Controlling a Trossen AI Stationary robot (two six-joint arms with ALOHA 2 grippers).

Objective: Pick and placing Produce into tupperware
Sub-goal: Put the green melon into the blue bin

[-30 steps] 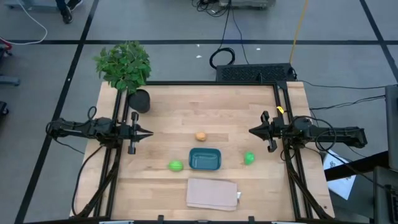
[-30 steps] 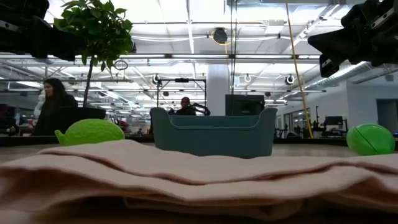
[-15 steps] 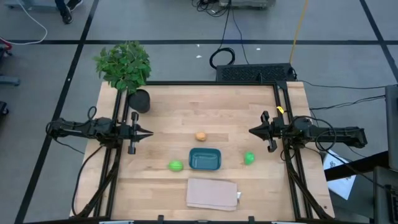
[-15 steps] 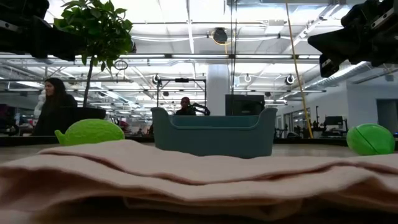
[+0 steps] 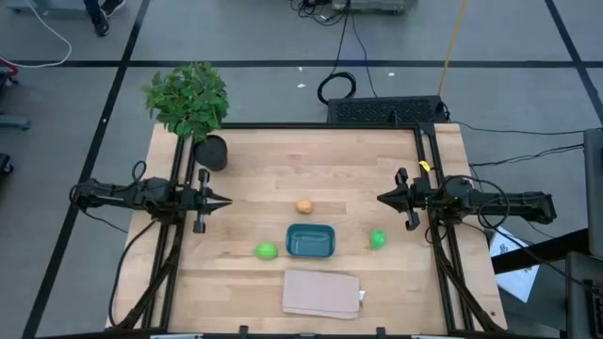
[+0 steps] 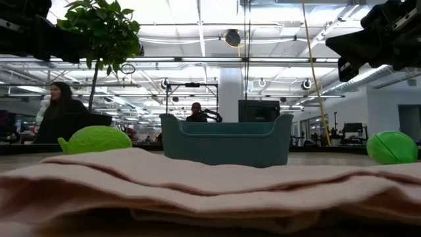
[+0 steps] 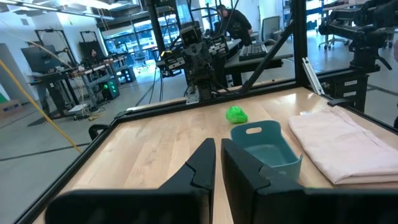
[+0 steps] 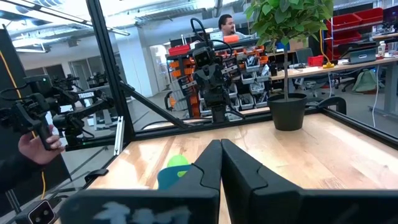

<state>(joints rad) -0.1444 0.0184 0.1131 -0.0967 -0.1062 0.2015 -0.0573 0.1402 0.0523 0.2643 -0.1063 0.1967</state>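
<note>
Right claw [image 5: 381, 199] near green produce [image 5: 377, 239]

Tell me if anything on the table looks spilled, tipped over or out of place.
Nothing stands out. The small teal plastic container sits upright and empty, the two bright green fruits and the orange-tan fruit lie apart around it, and the folded beige cloth lies flat.

Wooden table [image 5: 254, 160], teal tupperware [image 5: 310, 241], two green fruits [image 5: 267, 250], orange fruit [image 5: 304, 206], beige cloth [image 5: 321, 292], potted plant [image 5: 191, 105]
</note>
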